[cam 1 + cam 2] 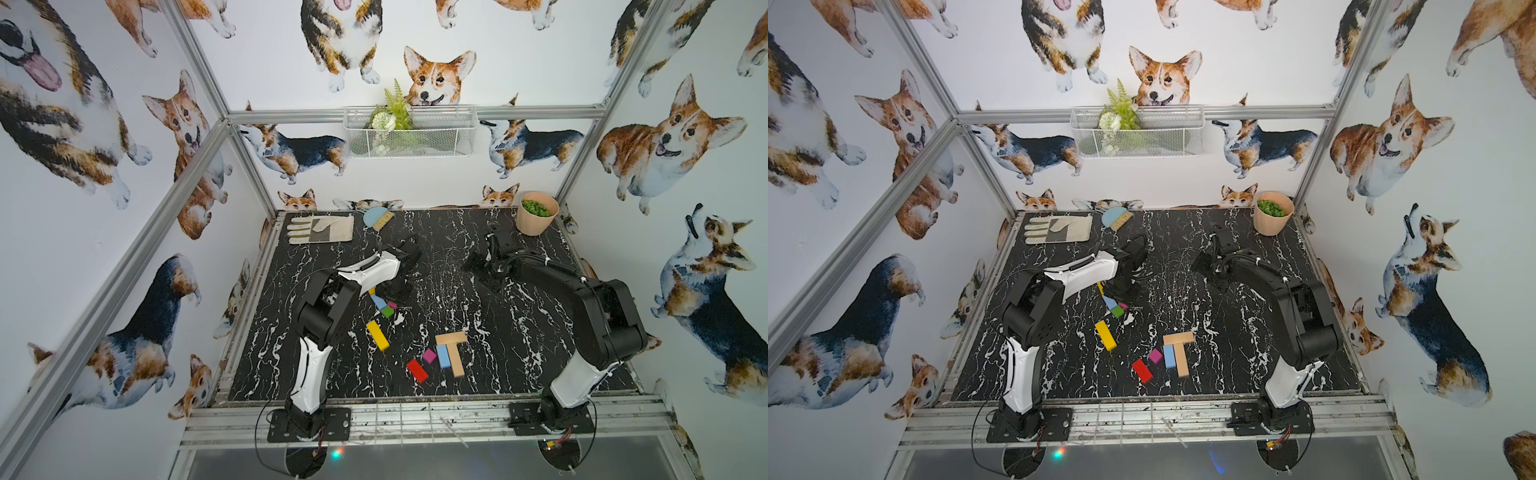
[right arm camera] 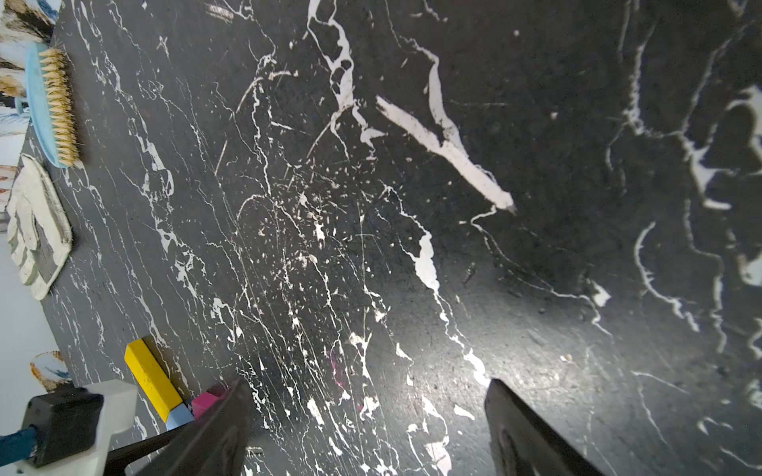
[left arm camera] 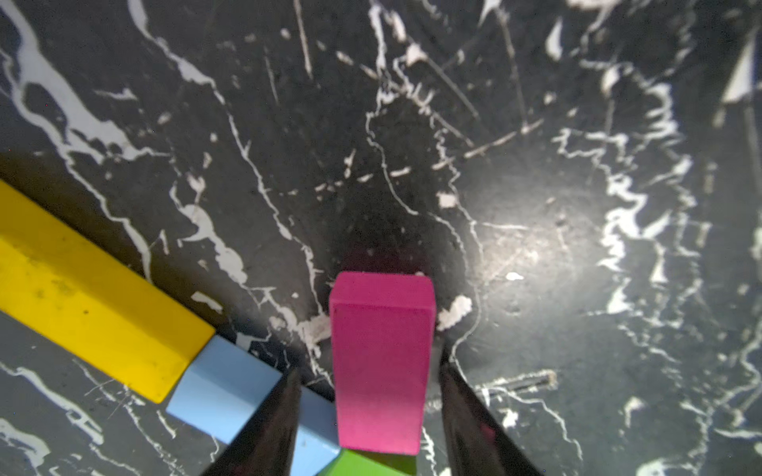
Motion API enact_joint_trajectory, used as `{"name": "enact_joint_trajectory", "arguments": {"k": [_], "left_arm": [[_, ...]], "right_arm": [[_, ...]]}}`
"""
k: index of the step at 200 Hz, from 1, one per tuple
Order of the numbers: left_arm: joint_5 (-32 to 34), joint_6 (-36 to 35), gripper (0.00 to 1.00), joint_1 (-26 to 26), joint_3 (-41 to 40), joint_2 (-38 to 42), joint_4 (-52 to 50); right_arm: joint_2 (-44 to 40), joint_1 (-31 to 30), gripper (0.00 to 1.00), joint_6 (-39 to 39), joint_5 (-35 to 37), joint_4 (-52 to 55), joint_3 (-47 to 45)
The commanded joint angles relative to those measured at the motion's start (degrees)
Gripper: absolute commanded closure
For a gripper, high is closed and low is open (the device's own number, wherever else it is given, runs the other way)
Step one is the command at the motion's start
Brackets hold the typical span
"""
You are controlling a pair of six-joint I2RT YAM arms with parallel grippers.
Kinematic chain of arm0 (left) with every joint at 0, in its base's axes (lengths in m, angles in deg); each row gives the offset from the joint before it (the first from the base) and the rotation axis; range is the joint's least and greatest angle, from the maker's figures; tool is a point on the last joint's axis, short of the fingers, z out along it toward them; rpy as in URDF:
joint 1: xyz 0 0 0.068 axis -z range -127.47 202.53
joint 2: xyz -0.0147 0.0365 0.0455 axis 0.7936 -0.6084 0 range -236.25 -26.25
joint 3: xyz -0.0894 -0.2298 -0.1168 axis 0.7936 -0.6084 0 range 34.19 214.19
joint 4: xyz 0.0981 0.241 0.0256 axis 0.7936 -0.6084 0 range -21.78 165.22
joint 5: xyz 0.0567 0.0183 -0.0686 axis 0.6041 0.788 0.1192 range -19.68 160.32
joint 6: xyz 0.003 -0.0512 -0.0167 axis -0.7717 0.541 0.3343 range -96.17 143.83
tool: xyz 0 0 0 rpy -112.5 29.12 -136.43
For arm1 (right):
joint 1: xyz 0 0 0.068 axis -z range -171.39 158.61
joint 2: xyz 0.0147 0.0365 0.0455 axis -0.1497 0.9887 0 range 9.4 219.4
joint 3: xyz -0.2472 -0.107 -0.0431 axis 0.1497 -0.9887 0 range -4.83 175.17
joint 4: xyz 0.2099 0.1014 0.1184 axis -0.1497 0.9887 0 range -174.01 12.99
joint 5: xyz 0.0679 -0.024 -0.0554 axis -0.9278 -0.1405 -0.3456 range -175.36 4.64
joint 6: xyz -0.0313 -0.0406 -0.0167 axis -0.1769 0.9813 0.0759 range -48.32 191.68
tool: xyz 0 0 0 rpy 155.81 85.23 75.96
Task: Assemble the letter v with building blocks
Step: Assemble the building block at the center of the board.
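The V looks over half done to me. On the left, a yellow bar (image 3: 95, 296) and a light blue block (image 3: 222, 387) lie end to end as one slanted arm, running down to a green block (image 3: 363, 463) at the point. The left gripper (image 3: 370, 362) straddles a magenta block (image 3: 383, 395) lying flat on the table (image 3: 536, 206), which seems to start the other arm. Its jaws are slack, not pinching the block.

Moving right, a spare yellow bar (image 1: 377, 335), a red block (image 1: 417, 370), a second magenta block (image 1: 429, 356), a second light blue block (image 1: 443, 356) and two tan bars (image 1: 451, 337) sit unused. The right gripper (image 2: 368, 383) hovers wide open and empty.
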Motion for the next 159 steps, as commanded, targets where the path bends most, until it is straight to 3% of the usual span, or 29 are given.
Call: {"name": "enact_joint_trajectory", "arguments": {"k": [1, 40, 67, 97, 130, 159], "left_arm": [[0.26, -0.46, 0.35, -0.15, 2.25, 1.81, -1.03], [-0.83, -0.04, 0.28, -1.46, 5.10, 6.32, 0.49], [-1.49, 0.76, 0.24, -4.50, 3.85, 12.69, 3.96], [-5.58, 3.83, 0.18, -11.46, -5.55, 22.52, 14.46], [-10.53, 8.18, 0.09, -20.54, -16.65, 33.31, 22.99], [-9.27, 8.84, 0.02, -25.64, -21.91, 40.13, 25.47]], "right_arm": [[-0.56, -0.09, 0.11, 0.27, 0.62, -0.64, 0.32], [-1.84, 0.08, 0.11, 1.98, -0.21, -1.85, 0.70], [0.26, 0.00, 0.12, 4.78, -9.05, -5.73, 2.83], [8.38, -3.99, 0.14, 8.07, -19.37, -4.93, 11.20], [15.74, -11.28, 0.13, 11.71, -19.15, -0.20, 21.36], [20.05, -13.85, 0.13, 10.37, -20.46, -1.42, 25.95]]}}
